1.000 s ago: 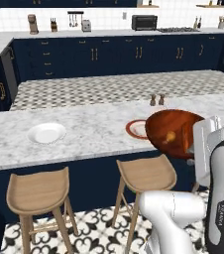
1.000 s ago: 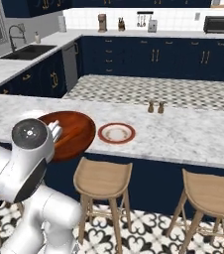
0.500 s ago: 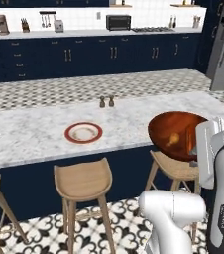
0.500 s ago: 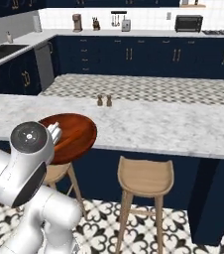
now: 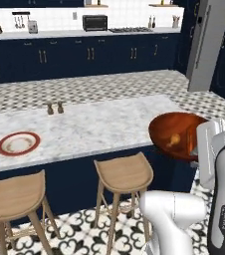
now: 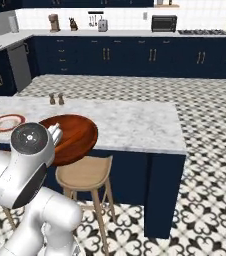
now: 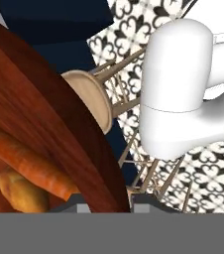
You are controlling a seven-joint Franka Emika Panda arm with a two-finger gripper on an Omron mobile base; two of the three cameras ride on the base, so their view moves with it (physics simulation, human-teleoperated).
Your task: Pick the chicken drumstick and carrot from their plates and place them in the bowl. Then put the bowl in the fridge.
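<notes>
A dark-blue kitchen with a marble worktop surrounds the scene. The fingers are clamped on the rim of the wooden bowl, carried off the worktop's end, the fridge beyond. Inside lie the carrot and chicken drumstick. The bowl looks rigid and smooth; loose contents could roll, so level carrying seems wise. No writing is legible.

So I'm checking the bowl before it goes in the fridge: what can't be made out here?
- Tool: hand view, tips barely show above the hand body; grip on the bowl rim can't be confirmed.
- Carrot and drumstick: hand view, carrot cropped by the left edge, drumstick partly hidden by the gripper.
- Bowl contents: right base view, hidden behind the arm and the bowl's rim.
- Fridge: left base view, cut by the top edge.
</notes>
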